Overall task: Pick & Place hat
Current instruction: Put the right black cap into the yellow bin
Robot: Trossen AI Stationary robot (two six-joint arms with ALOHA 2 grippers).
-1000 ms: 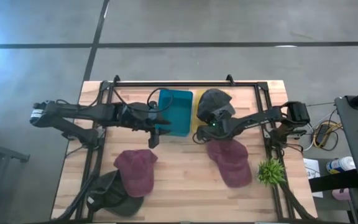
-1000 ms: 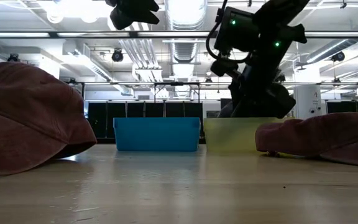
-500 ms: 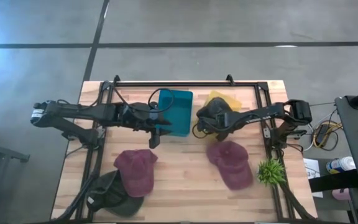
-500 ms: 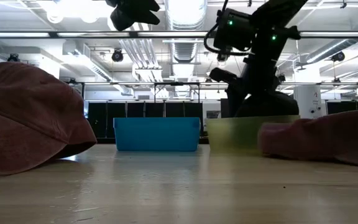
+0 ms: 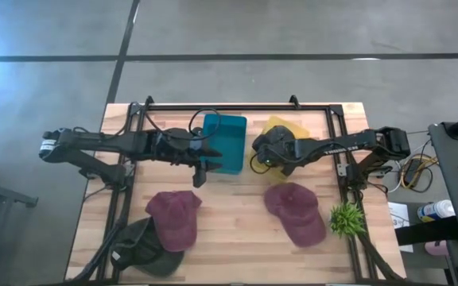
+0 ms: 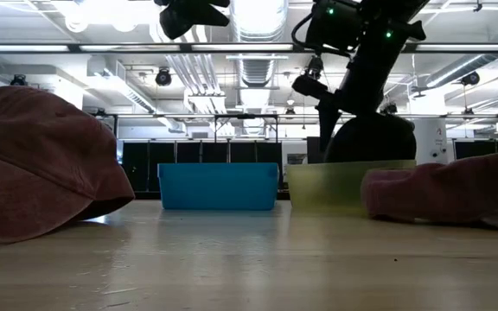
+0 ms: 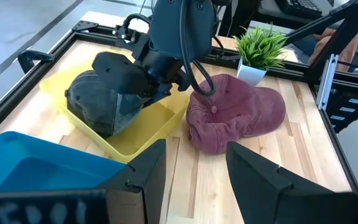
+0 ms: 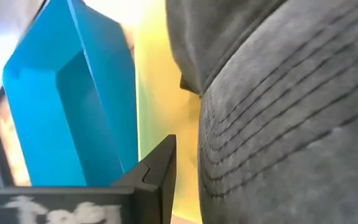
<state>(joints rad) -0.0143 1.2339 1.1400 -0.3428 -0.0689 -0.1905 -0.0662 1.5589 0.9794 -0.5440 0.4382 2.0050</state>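
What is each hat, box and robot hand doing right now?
Dark grey hat: lying in the yellow bin.
Yellow bin: holds the grey hat.
Blue bin: empty as far as shown.
Right gripper: at the grey hat, jaws partly open.
Left gripper: jaws open, holding nothing, by the blue bin.
Maroon hat: lying on the table.

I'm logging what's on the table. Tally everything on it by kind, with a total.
Maroon caps: 2, front left and front right.
Dark grey caps: 2, one in the yellow bin, one at the front left corner.
Bins: 2, blue and yellow.
Potted plants: 1.
Total: 7.
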